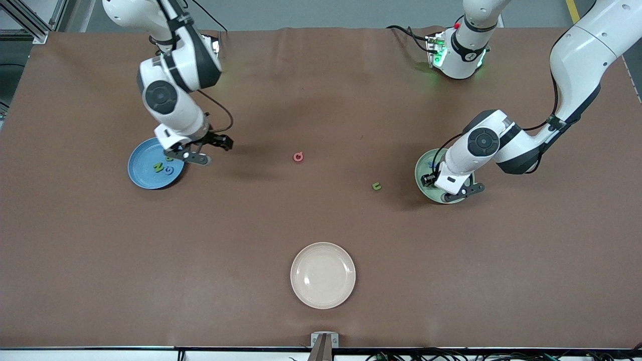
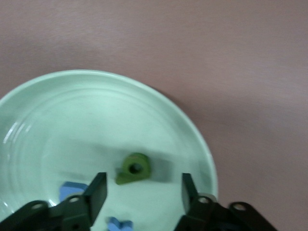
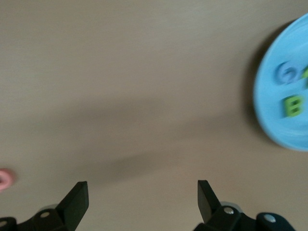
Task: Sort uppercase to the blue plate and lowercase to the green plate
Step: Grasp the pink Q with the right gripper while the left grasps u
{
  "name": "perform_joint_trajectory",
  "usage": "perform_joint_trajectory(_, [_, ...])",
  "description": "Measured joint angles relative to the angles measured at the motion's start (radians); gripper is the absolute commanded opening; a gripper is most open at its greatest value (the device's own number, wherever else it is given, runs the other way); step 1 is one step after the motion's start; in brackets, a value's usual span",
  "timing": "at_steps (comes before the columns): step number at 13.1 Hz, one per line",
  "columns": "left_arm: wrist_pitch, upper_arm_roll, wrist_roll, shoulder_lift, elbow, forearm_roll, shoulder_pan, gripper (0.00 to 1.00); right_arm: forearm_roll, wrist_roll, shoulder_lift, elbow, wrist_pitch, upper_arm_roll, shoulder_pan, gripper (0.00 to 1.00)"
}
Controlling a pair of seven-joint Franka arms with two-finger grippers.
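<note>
**Now: both hands empty, two letters loose on the table**

My left gripper point(image 2: 143, 190) hangs over the green plate point(image 1: 420, 173), jaws apart with nothing between them. Just under it a green lowercase piece point(image 2: 134, 168) lies on the plate, free of my fingers point(image 2: 97, 191). Two blue lowercase pieces lie on that plate too: one point(image 2: 71, 188) beside my finger, one point(image 2: 119, 224) at the frame's edge.

My right gripper point(image 1: 203, 149) hovers over bare table just beside the blue plate point(image 1: 138, 173), at the edge toward the table's middle. Its jaws are spread wide and hold nothing. On the blue plate rest the green N point(image 1: 159, 167), the blue G point(image 1: 169, 171) and the green B point(image 3: 292, 106).

Still on the table: the pink Q point(image 1: 298, 157) lies near the middle, between the two plates, and a green n/u piece point(image 1: 376, 186) lies near the green plate, nearer the front camera than the Q. A cream plate point(image 1: 323, 275) sits nearest the camera.
</note>
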Motion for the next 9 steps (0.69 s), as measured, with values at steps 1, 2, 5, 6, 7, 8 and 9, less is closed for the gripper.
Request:
perform_joint_trajectory(1, [0.0, -0.024, -0.005, 0.0, 0.003, 0.0, 0.001, 0.99, 0.029, 0.04, 0.005, 0.003, 0.028, 0.0, 0.038, 1.0])
perform_joint_trajectory(2, [0.0, -0.048, -0.022, -0.001, 0.007, 0.0, 0.0, 0.99, 0.052, 0.079, 0.018, 0.004, 0.063, 0.0, 0.074, 1.0])
perform_joint_trajectory(5, [0.0, -0.079, -0.089, -0.001, 0.033, -0.002, -0.053, 0.99, 0.065, 0.24, 0.107, 0.032, 0.164, -0.001, 0.184, 1.0])
perform_joint_trajectory(6, [0.0, -0.077, -0.118, -0.001, 0.051, -0.006, -0.09, 0.99, 0.07, 0.292, 0.155, 0.059, 0.18, 0.0, 0.217, 0.98])
perform_joint_trajectory(7, [0.0, -0.067, -0.151, -0.001, 0.073, -0.017, -0.139, 0.99, 0.09, 0.332, 0.211, 0.096, 0.189, 0.0, 0.245, 0.94])
perform_joint_trajectory(8, [0.0, -0.038, -0.187, -0.002, 0.101, -0.029, -0.202, 0.99, 0.122, 0.352, 0.269, 0.138, 0.194, 0.001, 0.264, 0.93])
perform_joint_trajectory(9, [0.0, 0.003, -0.225, -0.002, 0.129, -0.039, -0.268, 0.99, 0.16, 0.359, 0.326, 0.181, 0.195, 0.001, 0.275, 0.93])
